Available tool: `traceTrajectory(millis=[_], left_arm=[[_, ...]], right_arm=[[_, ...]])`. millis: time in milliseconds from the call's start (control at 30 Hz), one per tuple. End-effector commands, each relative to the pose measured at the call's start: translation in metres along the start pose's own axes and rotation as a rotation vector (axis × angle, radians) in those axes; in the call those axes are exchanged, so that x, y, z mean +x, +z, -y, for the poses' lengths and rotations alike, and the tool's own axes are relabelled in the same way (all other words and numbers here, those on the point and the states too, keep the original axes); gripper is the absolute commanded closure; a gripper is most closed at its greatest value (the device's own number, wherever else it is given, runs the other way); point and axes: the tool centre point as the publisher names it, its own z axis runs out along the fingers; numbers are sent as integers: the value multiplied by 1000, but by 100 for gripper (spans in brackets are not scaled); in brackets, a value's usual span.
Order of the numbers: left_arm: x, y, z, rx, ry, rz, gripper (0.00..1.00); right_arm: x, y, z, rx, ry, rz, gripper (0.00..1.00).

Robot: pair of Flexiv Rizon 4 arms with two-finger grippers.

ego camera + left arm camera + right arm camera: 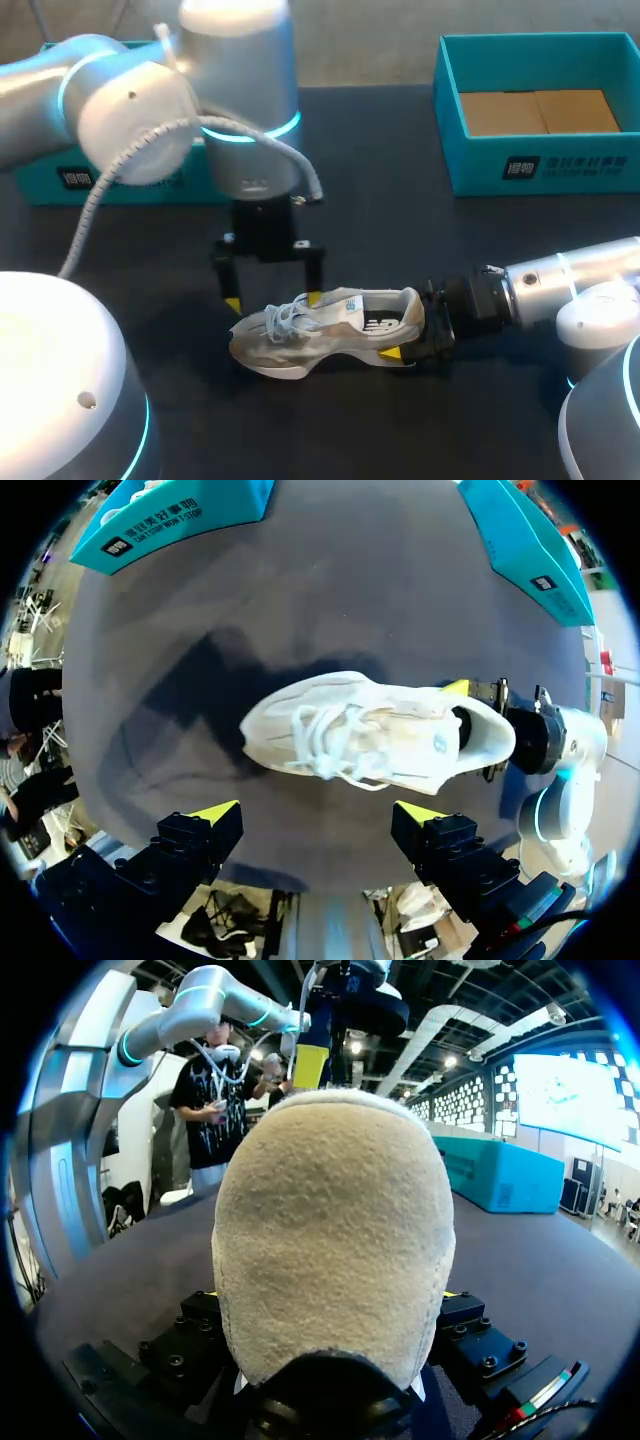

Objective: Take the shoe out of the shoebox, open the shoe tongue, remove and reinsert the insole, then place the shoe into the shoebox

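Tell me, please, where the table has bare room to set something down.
The table is bare between the shoe and the open shoebox, and again on the near side of the shoe. It is crowded around the shoe: the left gripper hangs open above its laces and the right gripper clamps its heel.

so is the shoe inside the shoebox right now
No, the shoe lies on the table, apart from the open shoebox.
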Motion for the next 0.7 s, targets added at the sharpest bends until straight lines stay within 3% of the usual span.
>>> traceTrajectory(millis=[33, 167, 700], left_arm=[[26, 4, -2, 0, -48, -7, 0], [40, 2, 3, 28, -98, -14, 0], [40, 2, 3, 28, -98, -14, 0]], right_arm=[[-1, 2, -1, 5, 1, -1, 100], [-1, 2, -1, 5, 1, -1, 100], [-1, 2, -1, 5, 1, -1, 100]])
